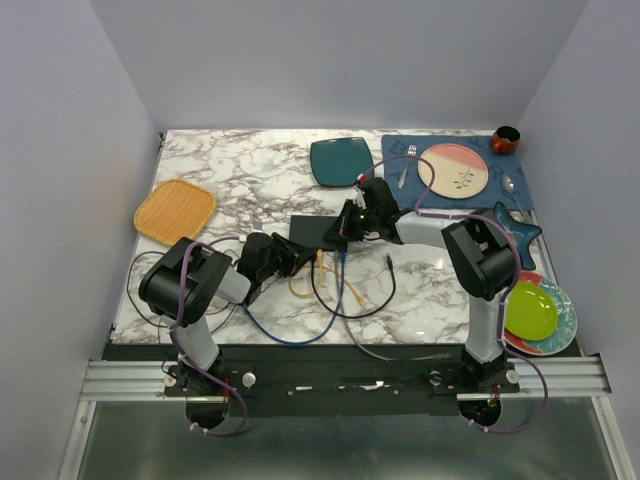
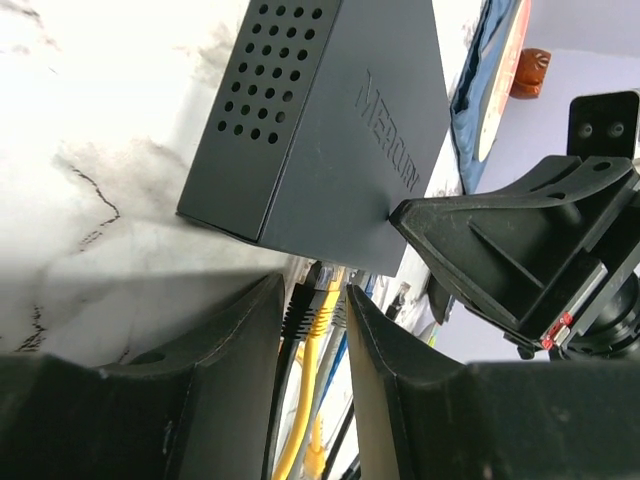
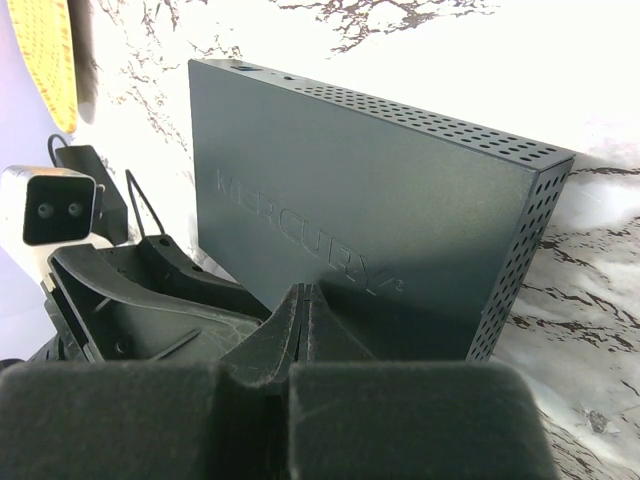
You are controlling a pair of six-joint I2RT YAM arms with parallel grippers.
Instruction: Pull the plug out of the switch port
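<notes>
Switch [image 1: 312,232] lies between both grippers, seemingly touching.

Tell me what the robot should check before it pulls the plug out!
1. Left gripper around a plug: ok, its fingers straddle the black plug.
2. Fingers squeezed on the plug: not ok, gaps show.
3. Right gripper holding the switch down: ok, closed tips press on its top.
4. Plug seated in its port: cannot tell, the port is hidden.
5. Other cables clear: not ok, the yellow cable runs between the fingers too.
</notes>
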